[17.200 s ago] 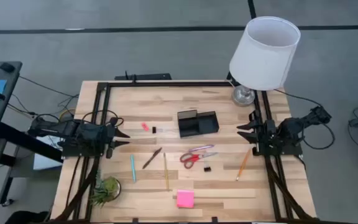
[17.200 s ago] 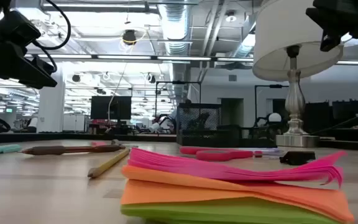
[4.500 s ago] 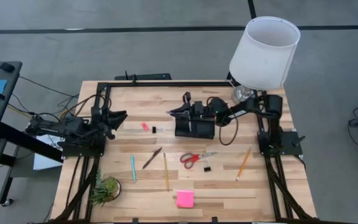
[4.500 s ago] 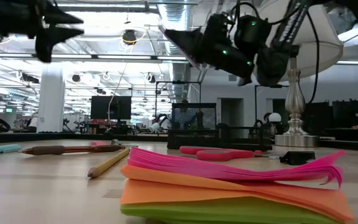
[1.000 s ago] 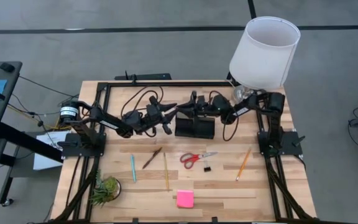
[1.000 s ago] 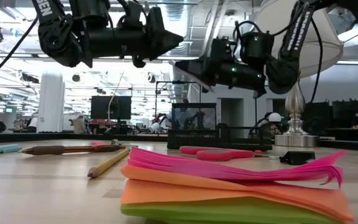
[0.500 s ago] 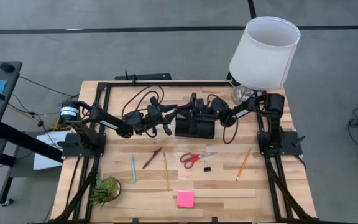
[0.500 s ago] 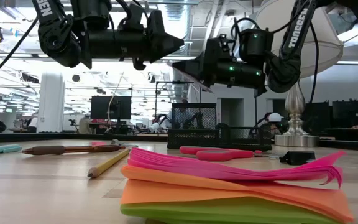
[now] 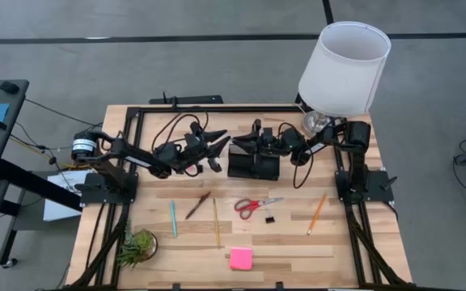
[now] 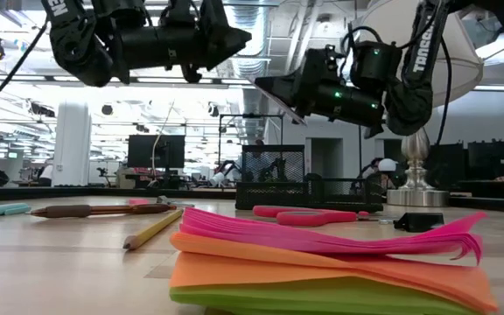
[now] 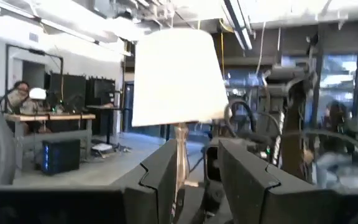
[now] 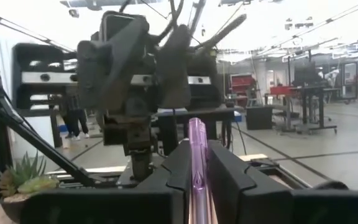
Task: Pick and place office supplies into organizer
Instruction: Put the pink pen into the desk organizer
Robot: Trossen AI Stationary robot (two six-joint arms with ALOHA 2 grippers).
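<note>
My right gripper (image 9: 237,144) hovers over the left end of the black organizer (image 9: 255,166), level and pointing toward the table's left. It is shut on a translucent purple pen (image 12: 196,134). My left gripper (image 9: 219,149) faces it from the left, open and empty, high above the table (image 10: 243,39). The red-handled scissors (image 9: 256,204), a black binder clip (image 9: 269,218), an orange pencil (image 9: 317,213), a yellow pencil (image 9: 215,222), a dark pen (image 9: 198,205), a teal pen (image 9: 173,218) and the pink sticky pad (image 9: 241,258) lie flat on the table. The pink eraser is hidden under my left arm. My right gripper pinches the purple pen's shaft (image 12: 196,149) between its two fingers. The pen lies along the fingers, and its free end (image 12: 195,122) sticks out past their tips. The fingers are level and point toward the table's left. The pen is lifted clear above the organizer.
A white-shaded lamp (image 9: 345,69) stands at the far right corner, close to my right arm. A small green plant (image 9: 137,246) sits at the near left corner. Loose cables hang from both arms near the organizer.
My left gripper has risen a little and drawn back slightly toward the table's left. My right gripper has drawn slightly toward the table's right, still holding the pen. The gap between the two grippers has widened.
</note>
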